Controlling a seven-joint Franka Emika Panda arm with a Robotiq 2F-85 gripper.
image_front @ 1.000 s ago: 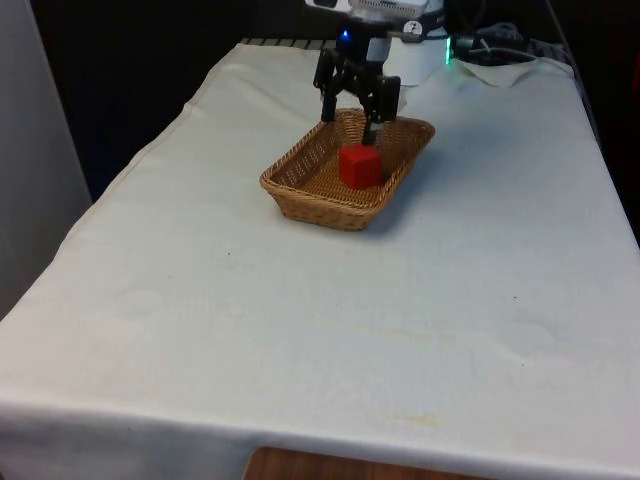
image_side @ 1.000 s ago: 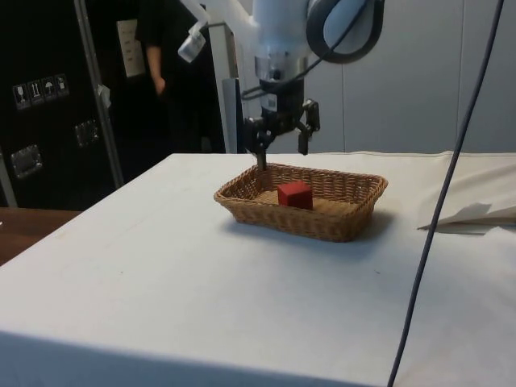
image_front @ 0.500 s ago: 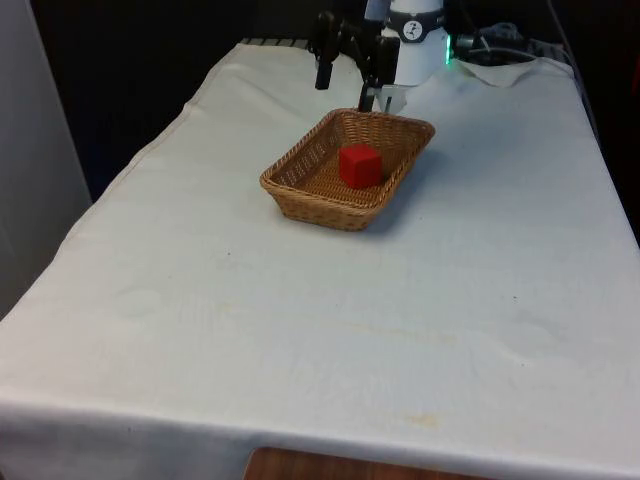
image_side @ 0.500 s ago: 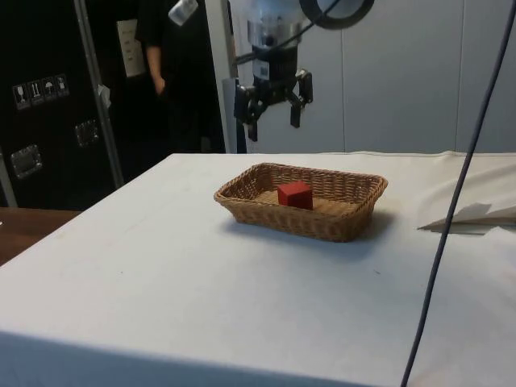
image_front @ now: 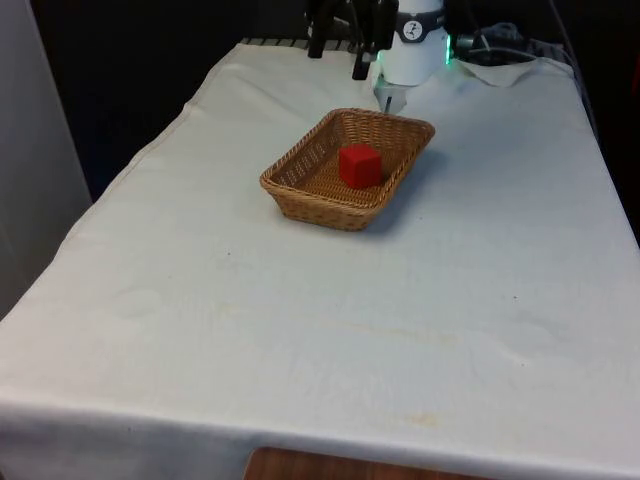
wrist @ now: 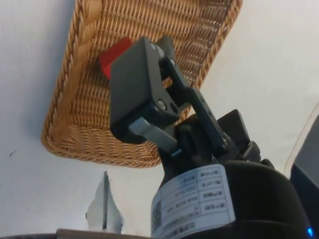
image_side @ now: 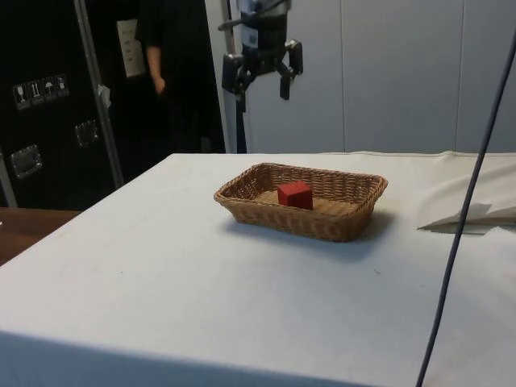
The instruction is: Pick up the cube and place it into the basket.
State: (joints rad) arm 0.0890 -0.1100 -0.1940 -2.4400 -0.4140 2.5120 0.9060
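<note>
The red cube [image_front: 359, 165] sits inside the wicker basket [image_front: 290, 181], near its middle. My claw [image_side: 260, 74] hangs high above the basket's near half, fingers apart and empty. I judge the placing done; next I only need to retreat.

Even indoor light, soft shadows
</note>
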